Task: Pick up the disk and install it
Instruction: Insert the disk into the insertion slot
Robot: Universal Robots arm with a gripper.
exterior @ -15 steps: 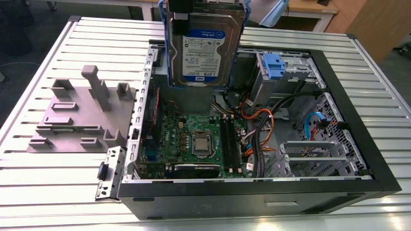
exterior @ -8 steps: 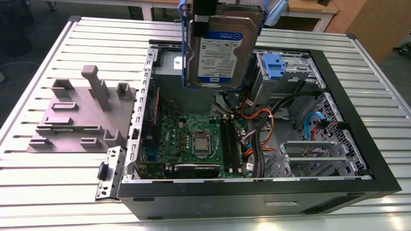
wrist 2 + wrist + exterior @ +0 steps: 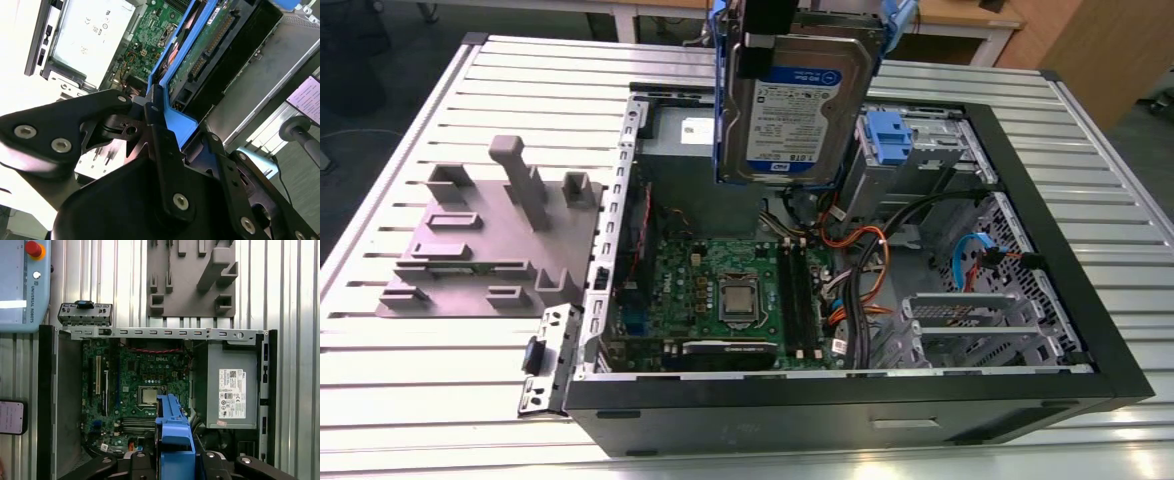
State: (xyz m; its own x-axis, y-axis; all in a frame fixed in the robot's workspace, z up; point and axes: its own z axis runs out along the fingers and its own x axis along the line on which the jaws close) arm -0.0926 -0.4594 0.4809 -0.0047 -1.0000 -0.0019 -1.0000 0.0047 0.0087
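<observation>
— While the jaws are clamped on it, where is the disk?

— Off the table, hanging upright above the far side of the open case, with its label facing the exterior camera. In the second wrist view, black fingers pinch its blue rail.

— And going left to right?

— A grey fixture lies near the table's edge at the exterior view's left. The case takes the table's middle, with the board on its floor. A blue latch stands just beside the disk, toward the exterior view's right.

— Which step is this?

— The pick-up looks done to me. I'd call this the carry. The disk seems clear of the case, so the install is not yet made.

— Any writing?

— The disk has a white-and-blue label. In the first wrist view there's a white sticker on the grey box, and the board carries print too. I won't read any of it off.
</observation>
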